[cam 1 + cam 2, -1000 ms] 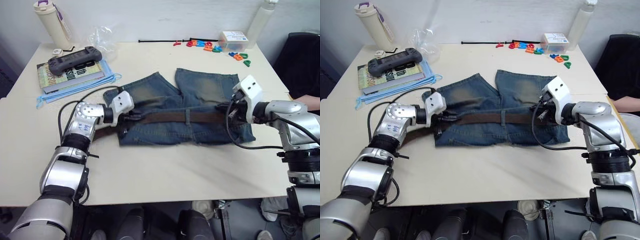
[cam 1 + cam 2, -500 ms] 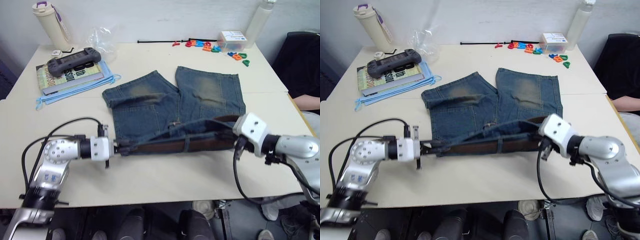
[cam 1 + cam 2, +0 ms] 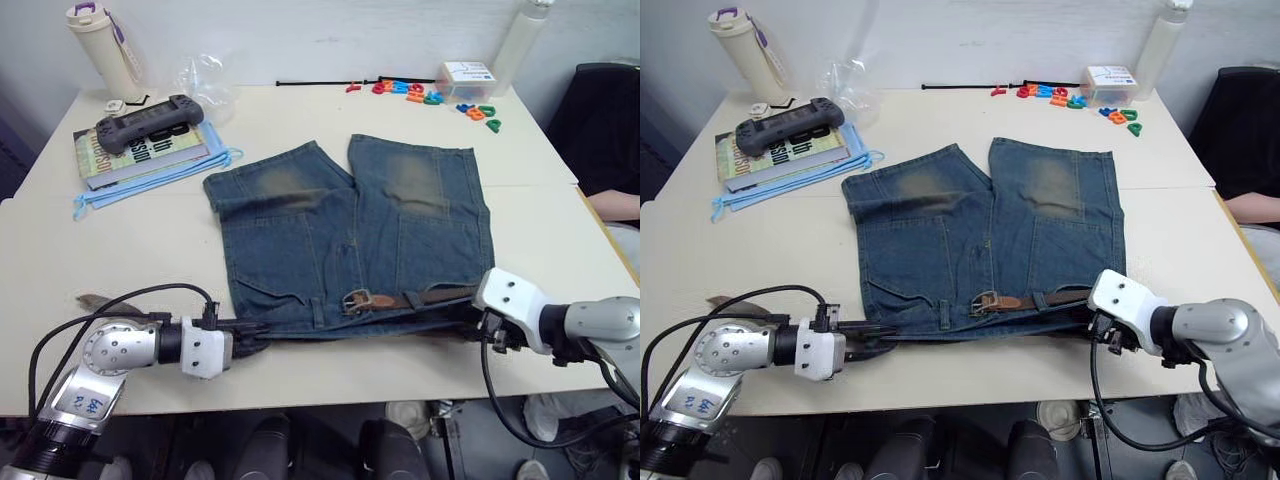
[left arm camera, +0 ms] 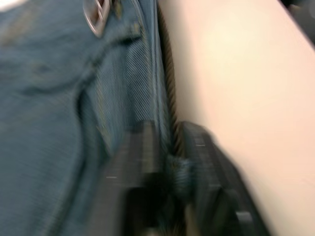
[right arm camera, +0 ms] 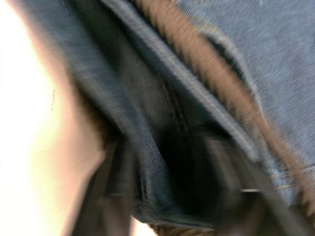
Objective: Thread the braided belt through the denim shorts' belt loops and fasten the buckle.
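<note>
Tools grip waistband; braided belt runs left-right.

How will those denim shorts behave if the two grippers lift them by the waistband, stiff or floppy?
Probably floppy: the shorts lie flat with soft creases, and the waistband bunches where the left gripper pinches it. The legs would likely hang and fold once lifted. The belt with its buckle may add slight weight along the waistband near the right gripper.
</note>
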